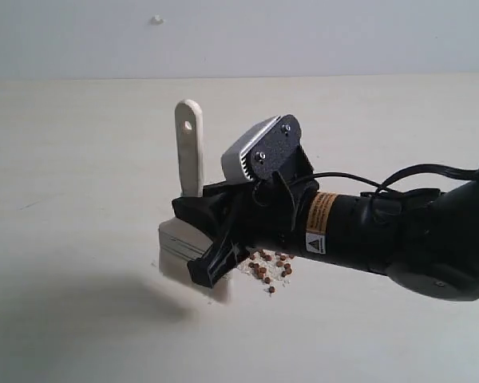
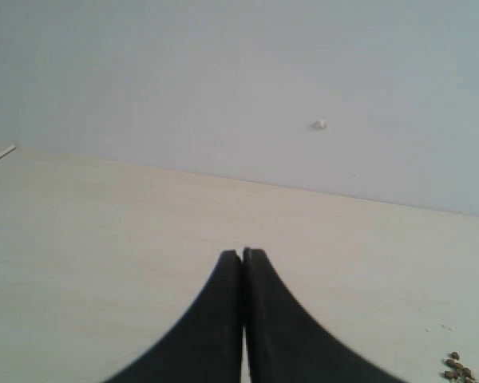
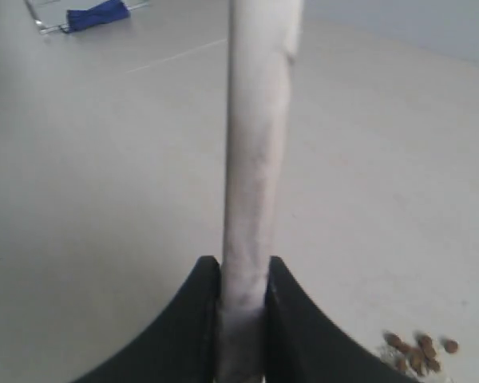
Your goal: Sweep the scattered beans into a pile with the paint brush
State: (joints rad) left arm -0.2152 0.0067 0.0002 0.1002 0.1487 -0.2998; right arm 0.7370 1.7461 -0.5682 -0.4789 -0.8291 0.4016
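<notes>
The paint brush (image 1: 188, 152) stands upright, the pale handle with its hole on top; its blurred cream bristles seem to point down. Just right of it, reddish-brown beans (image 1: 271, 267) lie gathered closely, with whitish crumbs.

— What does the left arm's camera see?
— The left gripper (image 2: 243, 254), its two black jaws pressed flat together, with a pale table (image 2: 96, 239) stretching beyond it.
— Any beans?
— A few reddish-brown beans (image 2: 459, 369) lie on the table at the frame's edge, well apart from the gripper.
— And behind?
— A grey-blue wall (image 2: 184, 80) with one small white speck (image 2: 319, 124).
</notes>
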